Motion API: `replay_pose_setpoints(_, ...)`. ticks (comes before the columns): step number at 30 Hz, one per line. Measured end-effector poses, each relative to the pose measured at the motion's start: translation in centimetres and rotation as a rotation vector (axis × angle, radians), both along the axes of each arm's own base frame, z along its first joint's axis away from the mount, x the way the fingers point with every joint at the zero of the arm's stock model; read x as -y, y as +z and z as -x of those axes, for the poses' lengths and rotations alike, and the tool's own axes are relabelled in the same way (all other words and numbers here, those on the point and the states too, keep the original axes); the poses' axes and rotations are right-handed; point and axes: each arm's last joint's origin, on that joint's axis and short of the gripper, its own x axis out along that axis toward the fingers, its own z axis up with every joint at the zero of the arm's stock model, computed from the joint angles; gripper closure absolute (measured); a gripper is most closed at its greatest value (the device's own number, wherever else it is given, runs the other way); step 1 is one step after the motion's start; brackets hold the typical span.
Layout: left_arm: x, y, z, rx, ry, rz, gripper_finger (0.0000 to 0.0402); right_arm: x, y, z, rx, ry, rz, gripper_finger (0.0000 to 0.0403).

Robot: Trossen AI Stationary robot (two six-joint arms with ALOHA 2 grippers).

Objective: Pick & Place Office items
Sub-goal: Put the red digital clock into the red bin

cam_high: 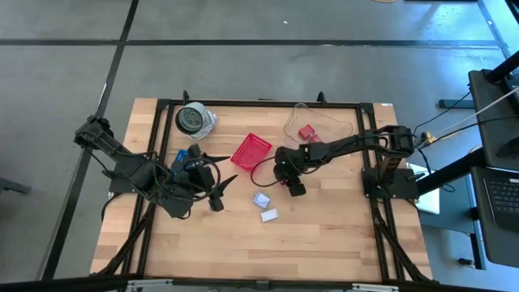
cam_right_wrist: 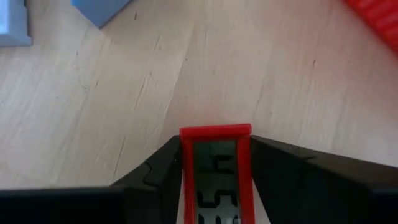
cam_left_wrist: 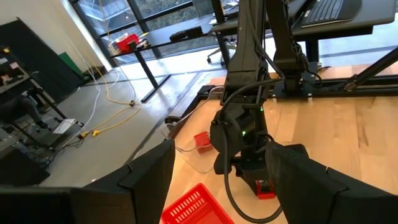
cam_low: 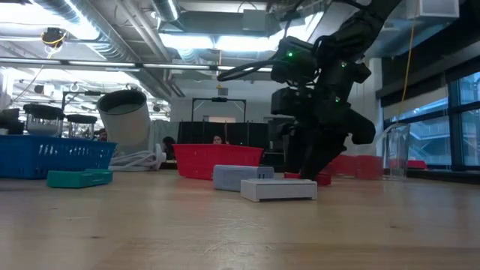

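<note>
One wooden table (cam_high: 324, 243) stands on grey floor. One red mesh basket (cam_high: 250, 150) sits at centre; the right gripper (cam_high: 293, 185), at its 4 o'clock, grasps one red digital timer (cam_right_wrist: 215, 174). Two pale rectangles (cam_high: 264, 207) lie at 6 o'clock. The left gripper (cam_high: 220, 188) hangs released at 8 o'clock.

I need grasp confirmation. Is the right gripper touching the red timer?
Touching: right wrist view shows the right gripper fingers pressed against both sides of the red timer.
</note>
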Motion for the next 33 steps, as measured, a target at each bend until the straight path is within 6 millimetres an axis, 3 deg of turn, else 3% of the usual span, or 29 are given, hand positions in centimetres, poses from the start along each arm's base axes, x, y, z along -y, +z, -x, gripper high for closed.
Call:
replay_pose_setpoints(4, 0.0, 0.0, 0.0, 0.001, 0.001, 0.0, 0.0153, 0.1, 1.0, 0.2, 0.028, -0.011, 0.019, 0.0249)
replay_pose_setpoints(10, 0.0, 0.0, 0.0, 0.001, 0.003, -0.002, 0.0153, 0.2, 4.2, 0.2, 0.173, -0.023, 0.054, 0.0239)
replay_pose_setpoints(19, -0.1, 0.0, 0.0, 0.008, 0.024, -0.013, 0.0153, 1.1, 8.1, -2.8, 0.668, -0.062, 0.08, 0.0237)
replay_pose_setpoints(25, -0.1, 0.0, 0.0, 0.018, 0.028, 0.001, 0.0153, 3.7, 7.4, -4.6, 0.862, -0.263, 0.019, 0.0236)
replay_pose_setpoints(33, -0.1, 0.0, 0.0, 0.019, 0.028, 0.003, 0.0153, 4.6, 2.3, -6.0, 0.828, -0.377, -0.088, 0.0235)
